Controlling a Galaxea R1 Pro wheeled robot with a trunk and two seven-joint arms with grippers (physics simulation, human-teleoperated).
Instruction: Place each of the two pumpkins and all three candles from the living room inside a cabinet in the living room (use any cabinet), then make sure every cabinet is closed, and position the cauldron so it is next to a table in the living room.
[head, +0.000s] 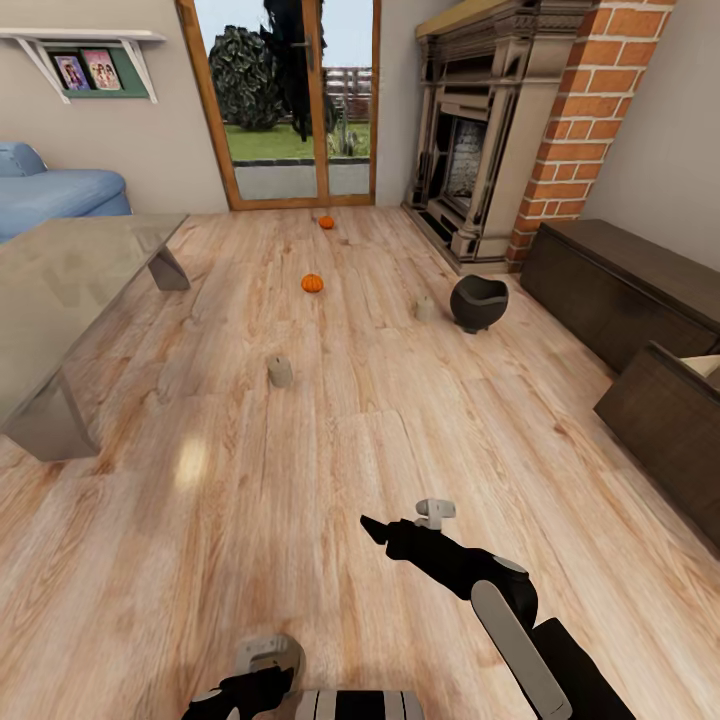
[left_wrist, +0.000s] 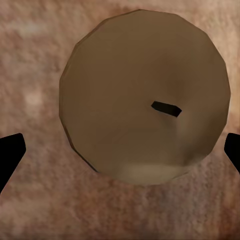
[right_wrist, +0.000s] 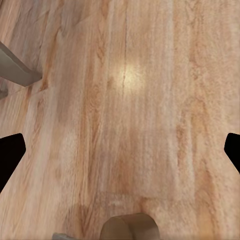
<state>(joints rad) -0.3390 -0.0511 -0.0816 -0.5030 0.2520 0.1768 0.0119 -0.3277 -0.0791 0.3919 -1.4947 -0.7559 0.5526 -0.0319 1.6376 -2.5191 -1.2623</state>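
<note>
One candle lies centred between the open left hand's fingers.

Pumpkins: two, orange, sitting apart on floor. Candles: tan stubs standing upright, one mid-floor, one beside cauldron, one seen end-on, wick showing. Cabinet: dark-brown, standing along wall.

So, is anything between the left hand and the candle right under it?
Nothing visible. In the left wrist view the candle sits directly below the left hand, wick up, with both fingertips wide apart on either side and only bare wooden floor around it.
</note>
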